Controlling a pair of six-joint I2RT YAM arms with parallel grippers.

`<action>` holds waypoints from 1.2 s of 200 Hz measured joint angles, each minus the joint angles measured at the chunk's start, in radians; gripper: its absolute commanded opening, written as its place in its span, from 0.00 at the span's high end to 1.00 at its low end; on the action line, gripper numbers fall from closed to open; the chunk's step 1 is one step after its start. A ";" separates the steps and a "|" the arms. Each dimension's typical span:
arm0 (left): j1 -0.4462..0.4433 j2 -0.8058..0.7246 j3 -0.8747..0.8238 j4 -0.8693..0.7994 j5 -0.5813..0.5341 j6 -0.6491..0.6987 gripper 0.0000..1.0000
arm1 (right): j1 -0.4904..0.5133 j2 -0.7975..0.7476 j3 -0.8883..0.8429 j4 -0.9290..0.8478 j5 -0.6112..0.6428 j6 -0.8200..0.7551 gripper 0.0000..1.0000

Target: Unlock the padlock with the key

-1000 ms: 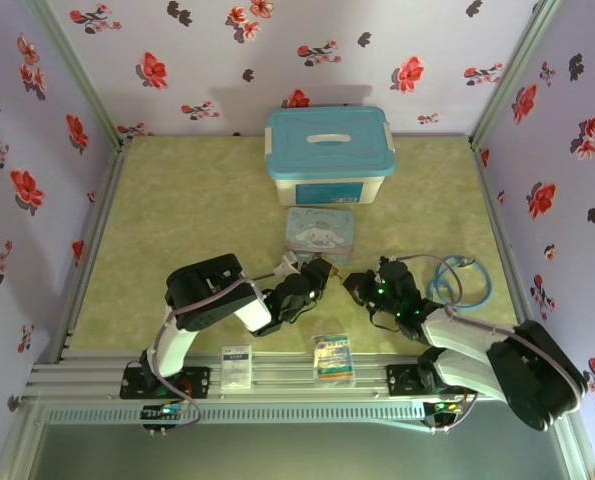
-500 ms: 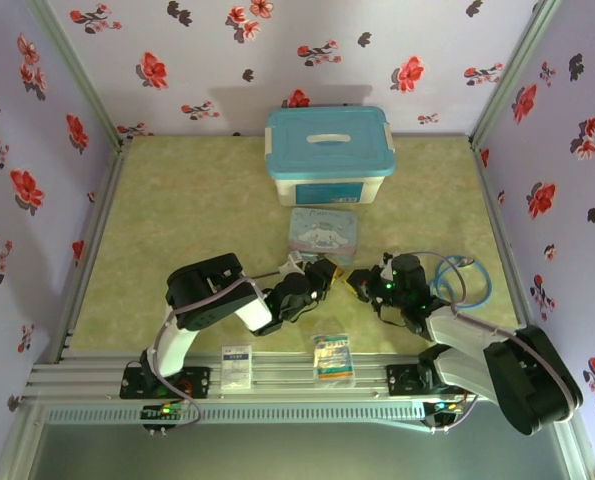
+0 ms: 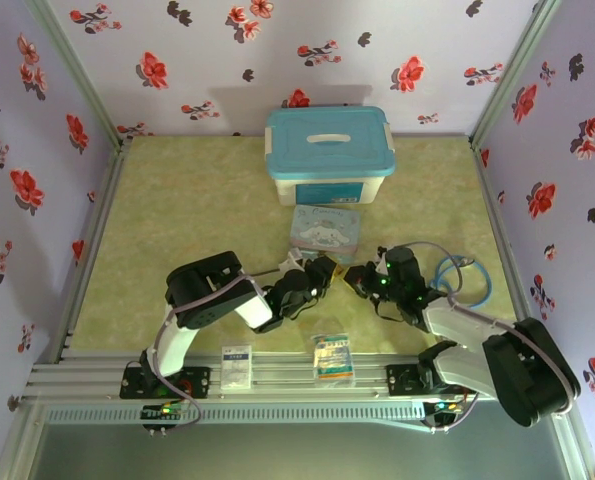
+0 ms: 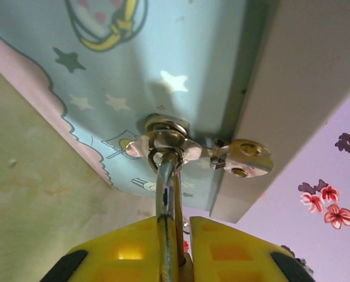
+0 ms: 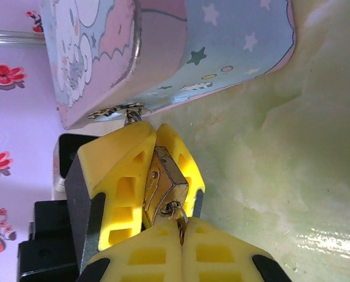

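Right wrist: just beside the tin (image 5: 222,53), the left gripper (image 5: 157,138) pinches the padlock (image 5: 163,182). The right gripper (image 5: 180,228) clamps the key (image 5: 176,212) at the padlock's base.

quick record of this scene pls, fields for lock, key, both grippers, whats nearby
padlock: brass body clamped between the left gripper's fingers
shackle: silver bar threaded through the hasp of the cartoon tin
key: at the padlock's keyhole end, pinched by the right gripper
left gripper: shut on the padlock
right gripper: shut on the key
lock state: cannot tell if unlocked
nearby: blue-lidded box beyond the tin
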 measured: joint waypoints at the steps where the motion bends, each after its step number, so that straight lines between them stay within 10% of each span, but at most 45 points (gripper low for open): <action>1: 0.000 0.000 0.000 0.000 0.000 0.000 1.00 | 0.001 0.005 0.000 0.006 0.001 0.003 1.00; 89: 0.024 0.005 -0.008 -0.019 -0.060 0.031 1.00 | -0.013 0.343 -0.088 0.596 -0.069 0.253 0.95; 141: 0.016 -0.004 -0.038 0.030 -0.006 0.030 1.00 | 0.015 0.098 0.013 0.069 0.025 -0.049 0.63; 240: 0.003 -0.004 -0.074 0.059 0.068 0.034 1.00 | 0.048 -0.129 0.050 -0.362 0.181 -0.501 0.52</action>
